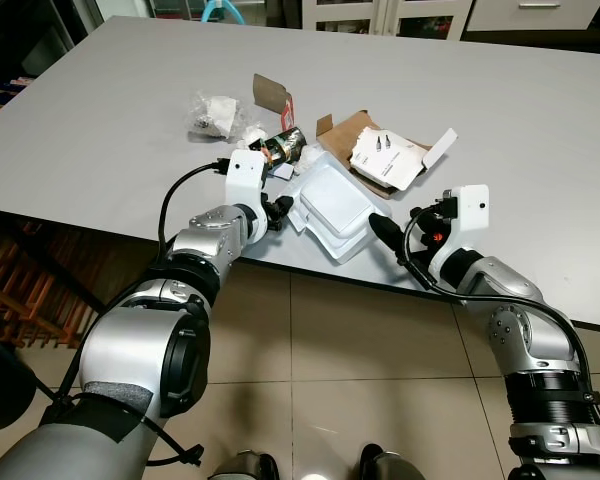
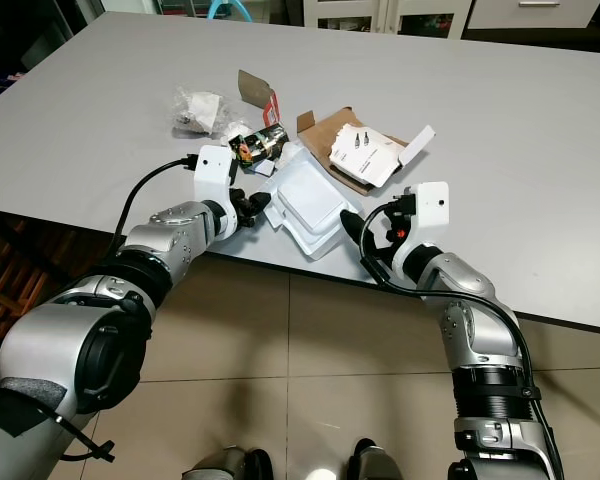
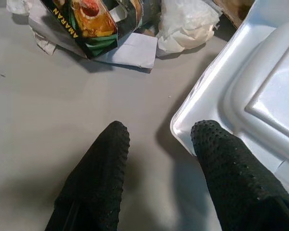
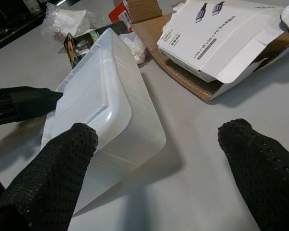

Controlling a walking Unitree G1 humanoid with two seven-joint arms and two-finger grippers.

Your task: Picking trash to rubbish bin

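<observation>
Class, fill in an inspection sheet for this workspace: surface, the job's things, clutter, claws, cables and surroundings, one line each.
Surface: grey table, litter bunched near its front edge.
Job's things: translucent plastic container at the edge; open white carton on brown cardboard; printed wrapper; crumpled clear plastic.
Clutter: small cardboard piece behind the wrapper; rubbish bin: nothing seen.
Claws: left claw open, low over the table, one finger at the container's corner; right claw open, one finger against the container's other side.
Cables: black cable looped along the left forearm; another at the right wrist.
Surroundings: tiled floor; cabinets behind the table.
</observation>
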